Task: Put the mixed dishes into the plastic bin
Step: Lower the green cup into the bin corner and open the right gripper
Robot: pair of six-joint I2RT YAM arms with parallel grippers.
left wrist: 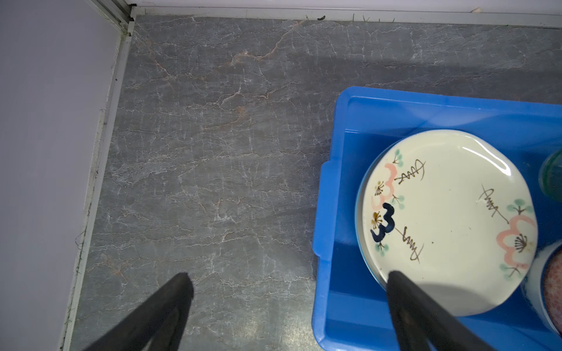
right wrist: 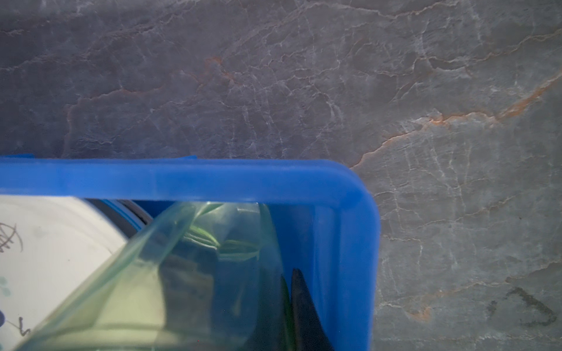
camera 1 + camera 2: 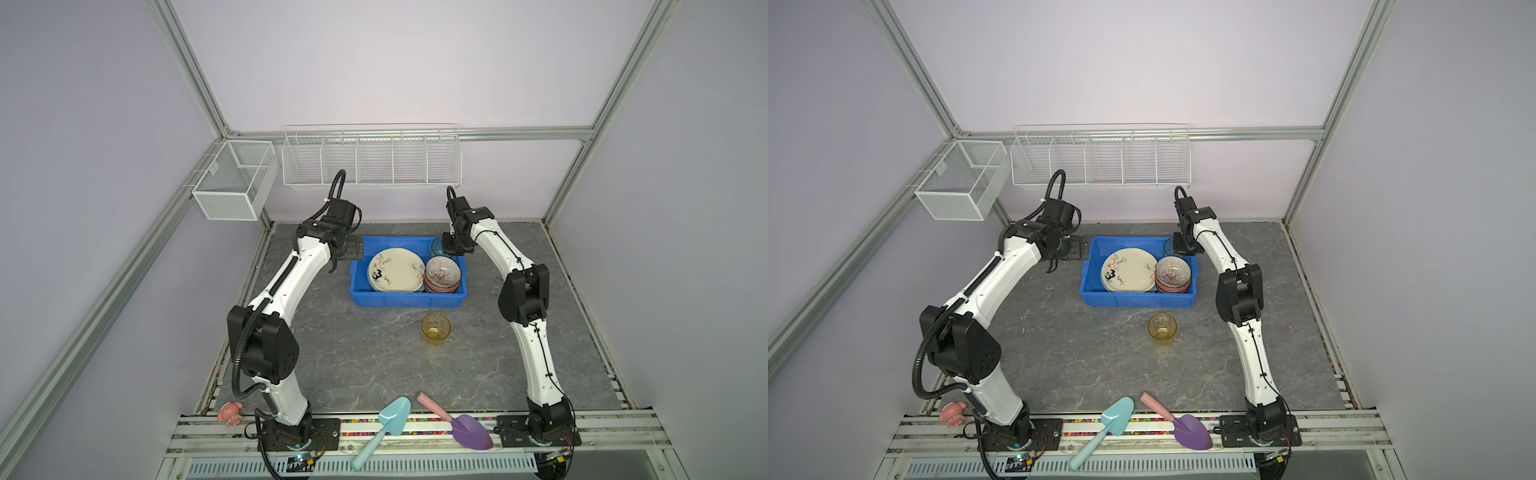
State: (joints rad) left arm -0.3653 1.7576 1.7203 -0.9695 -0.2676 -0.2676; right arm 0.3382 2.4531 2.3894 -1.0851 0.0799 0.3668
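The blue plastic bin (image 3: pixel 407 301) (image 3: pixel 1138 302) stands at the back of the table. Inside it lies a cream scribbled plate (image 3: pixel 395 270) (image 1: pixel 447 218) on top of other plates, beside a stack of bowls topped by a pink-ribbed bowl (image 3: pixel 443 272) (image 3: pixel 1173 270). In the bin's back right corner, my right gripper (image 3: pixel 451 249) (image 2: pixel 287 297) is shut on the wall of a green glass tumbler (image 3: pixel 437 246) (image 2: pixel 182 273). My left gripper (image 3: pixel 356 248) (image 1: pixel 290 278) hangs open and empty over the bin's left rim (image 1: pixel 327 212). An amber tumbler (image 3: pixel 436 329) (image 3: pixel 1163 328) stands upright on the table in front of the bin.
A teal toy shovel (image 3: pixel 390 419) and a purple one (image 3: pixel 469 430) lie at the table's front edge. A small pink object (image 3: pixel 230 412) sits by the left arm's base. White wire baskets (image 3: pixel 372 160) (image 3: pixel 235 178) hang on the back and left walls.
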